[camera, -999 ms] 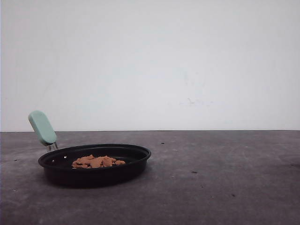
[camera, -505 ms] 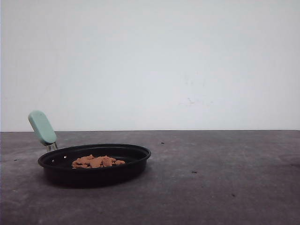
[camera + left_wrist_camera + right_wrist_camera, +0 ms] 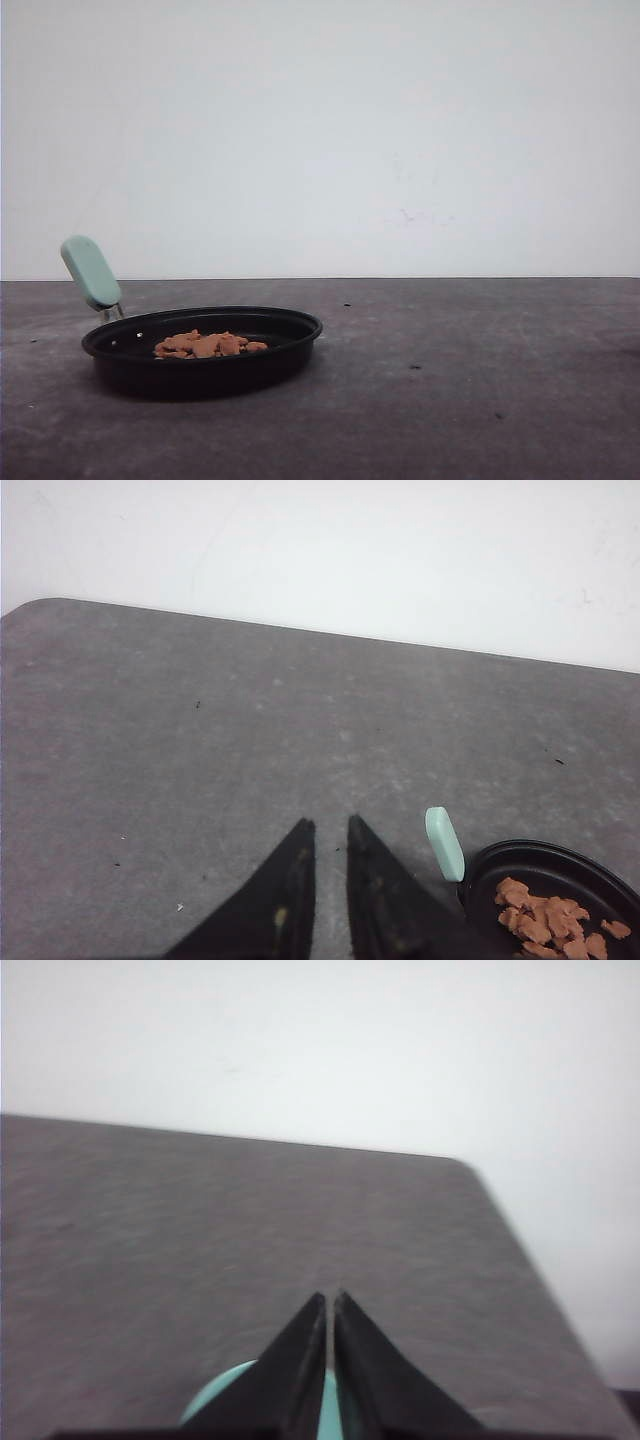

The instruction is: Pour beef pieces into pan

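Observation:
The black pan [image 3: 300,322] sits at the left of the table with its mint-green handle [image 3: 90,272] sticking up behind it. The beef pieces [image 3: 205,345] lie in a small orange-brown heap inside it. In the left wrist view my left gripper [image 3: 330,823] hangs over bare table beside the handle [image 3: 444,843] and the pan [image 3: 540,846], where the beef pieces [image 3: 545,920] also show. Its fingers are slightly apart with nothing between them. My right gripper [image 3: 330,1296] has its fingers almost together above a teal bowl [image 3: 327,1410].
Grey tabletop stretches to the right of the pan, up to a white wall [image 3: 400,150]. The table's far right corner [image 3: 465,1165] shows in the right wrist view.

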